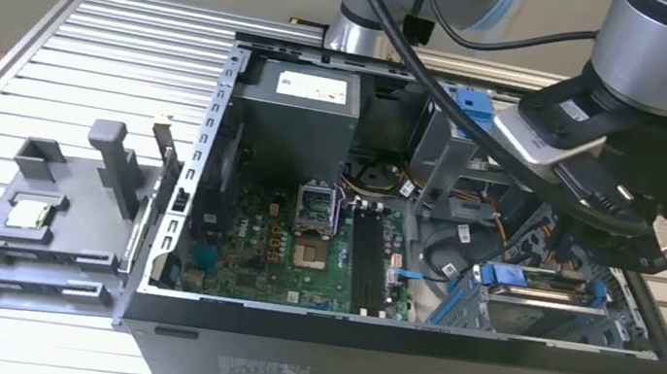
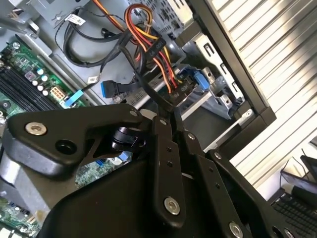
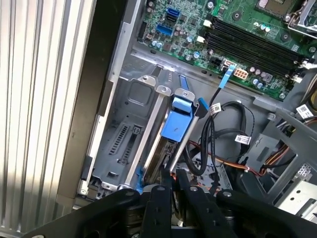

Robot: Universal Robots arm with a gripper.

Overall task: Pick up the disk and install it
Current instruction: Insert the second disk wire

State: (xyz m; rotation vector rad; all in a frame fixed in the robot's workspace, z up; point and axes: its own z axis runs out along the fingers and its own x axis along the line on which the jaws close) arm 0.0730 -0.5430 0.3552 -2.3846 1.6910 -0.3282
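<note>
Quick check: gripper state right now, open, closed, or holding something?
Gripper: jaws closed together, low in the drive bay of the computer case, right at the disk standing in the bay; whether they clamp it cannot be told.

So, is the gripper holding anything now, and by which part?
Cannot be told: the gripper sits at one end of the disk in the drive bay, contact hidden.

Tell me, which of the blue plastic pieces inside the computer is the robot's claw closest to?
The blue piece on the disk, right beneath the gripper in the case's lower bay. The other blue latch sits far up on the cage.
</note>
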